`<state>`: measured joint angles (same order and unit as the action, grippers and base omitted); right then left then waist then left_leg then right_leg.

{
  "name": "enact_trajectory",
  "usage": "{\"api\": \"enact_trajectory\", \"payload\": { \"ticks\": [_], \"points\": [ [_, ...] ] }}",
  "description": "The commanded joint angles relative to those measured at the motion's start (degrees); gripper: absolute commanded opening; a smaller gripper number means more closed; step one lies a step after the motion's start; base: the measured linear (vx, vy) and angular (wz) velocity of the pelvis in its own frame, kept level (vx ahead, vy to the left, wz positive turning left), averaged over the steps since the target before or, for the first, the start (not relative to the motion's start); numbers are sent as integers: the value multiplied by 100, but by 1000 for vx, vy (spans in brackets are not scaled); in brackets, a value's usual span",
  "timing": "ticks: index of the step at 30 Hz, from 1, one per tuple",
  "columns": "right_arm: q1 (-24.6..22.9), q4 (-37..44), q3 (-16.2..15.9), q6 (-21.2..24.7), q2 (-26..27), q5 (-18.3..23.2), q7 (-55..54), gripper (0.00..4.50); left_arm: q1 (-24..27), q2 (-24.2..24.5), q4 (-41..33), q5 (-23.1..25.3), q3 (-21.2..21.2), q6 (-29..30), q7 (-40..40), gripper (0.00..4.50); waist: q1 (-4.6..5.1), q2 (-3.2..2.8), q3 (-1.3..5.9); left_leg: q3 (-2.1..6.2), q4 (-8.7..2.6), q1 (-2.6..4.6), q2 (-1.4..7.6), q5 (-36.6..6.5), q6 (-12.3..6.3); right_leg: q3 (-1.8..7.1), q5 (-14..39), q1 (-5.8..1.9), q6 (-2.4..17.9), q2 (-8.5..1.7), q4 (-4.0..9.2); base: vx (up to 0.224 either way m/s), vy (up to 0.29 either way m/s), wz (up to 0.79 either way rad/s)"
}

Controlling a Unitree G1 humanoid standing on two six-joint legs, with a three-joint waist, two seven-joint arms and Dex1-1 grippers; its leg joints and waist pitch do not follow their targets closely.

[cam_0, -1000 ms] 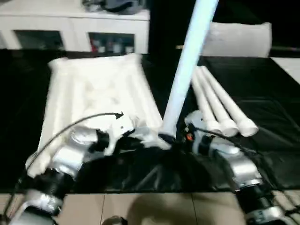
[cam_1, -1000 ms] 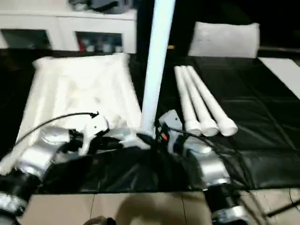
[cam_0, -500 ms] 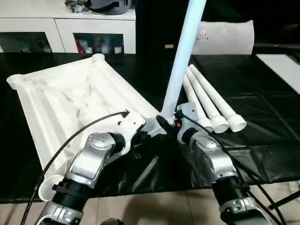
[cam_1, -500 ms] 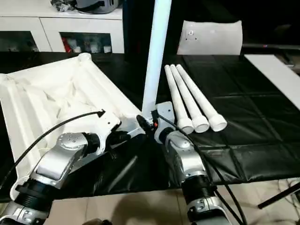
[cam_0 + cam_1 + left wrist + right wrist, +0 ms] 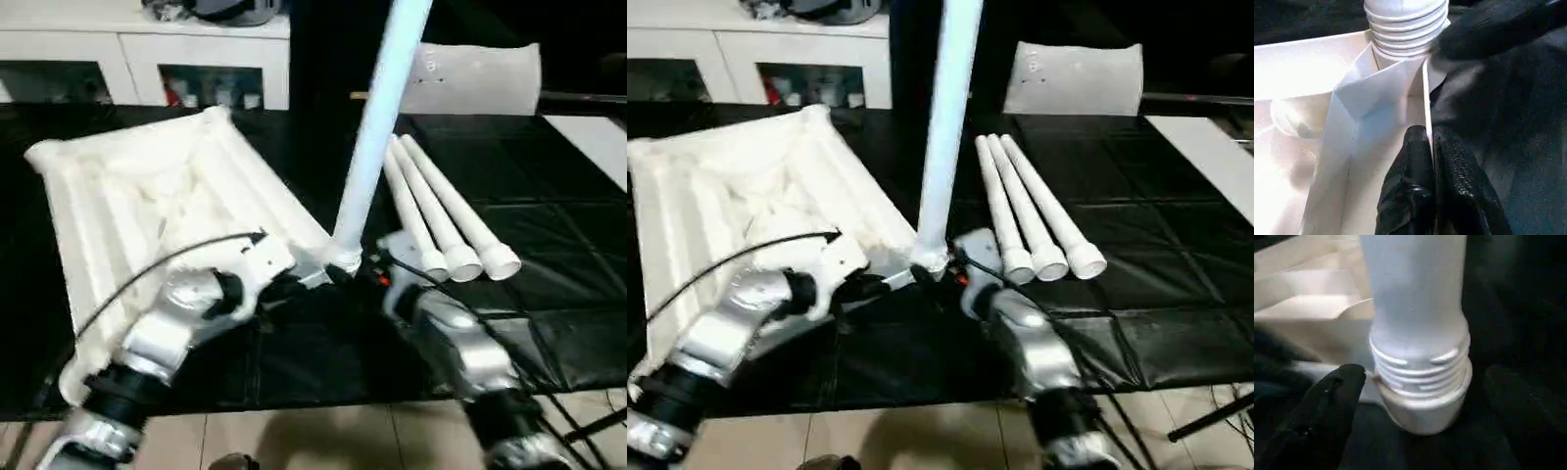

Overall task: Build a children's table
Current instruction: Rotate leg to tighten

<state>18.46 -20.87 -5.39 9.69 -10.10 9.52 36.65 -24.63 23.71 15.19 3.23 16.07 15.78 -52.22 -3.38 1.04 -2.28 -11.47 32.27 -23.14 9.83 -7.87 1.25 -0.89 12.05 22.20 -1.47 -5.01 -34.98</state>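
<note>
Lying upside down on the black sheet-covered work surface point(image 5: 549, 225), the white plastic rectangular table top point(image 5: 147, 206) shows its ribbed underside. The left gripper point(image 5: 1431, 147) is pinched closed on a thin edge wall of that top, right beside the corner socket. One white tapered tubular leg point(image 5: 377, 127) stands upright in that socket, just ahead of the left gripper; its threaded end point(image 5: 1420, 377) is partly exposed above the socket rim. The right gripper point(image 5: 1420, 401) straddles the threaded end with fingers point(image 5: 1327, 406) spread apart and clear of it, holding nothing. Three more white tubular legs point(image 5: 441, 211) lie side by side beyond the right gripper, on its outer side. A whitish rigid panel point(image 5: 475, 78) and a white cabinet point(image 5: 147, 59) stand further off. The upright leg's upper end is cut off by the frame. Both forearms are blurred.
</note>
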Motion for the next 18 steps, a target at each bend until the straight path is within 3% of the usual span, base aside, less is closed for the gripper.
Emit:
{"api": "enact_trajectory", "payload": {
  "ticks": [1,5,9,18],
  "points": [
    [-5,298,-10,-33,-224,89,380,444,-67,139,176,66,108,-164,-294,0,-28,-36,301,172,-410,211,305,-2172,171,148,1189,-57,869,-253,483,0,0,0],
    [-36,454,-56,-70,-707,160,1055,444,-118,324,272,-98,196,-488,-880,0,-30,-31,308,157,-382,207,300,-2067,105,144,1039,-76,1051,-261,460,0,0,0],
    [101,548,-219,-99,-1082,302,1859,444,-201,608,547,-159,493,-1110,-1707,0,-57,-14,311,156,-378,219,316,-2038,30,142,1023,-85,1099,-264,457,0,0,0],
    [572,11,-654,-429,-1172,18,2531,444,-427,754,835,-107,793,-1596,-2497,0,-179,-15,295,142,-394,292,344,-2341,269,150,1412,-22,1164,-298,451,0,0,0]
  ]
}}
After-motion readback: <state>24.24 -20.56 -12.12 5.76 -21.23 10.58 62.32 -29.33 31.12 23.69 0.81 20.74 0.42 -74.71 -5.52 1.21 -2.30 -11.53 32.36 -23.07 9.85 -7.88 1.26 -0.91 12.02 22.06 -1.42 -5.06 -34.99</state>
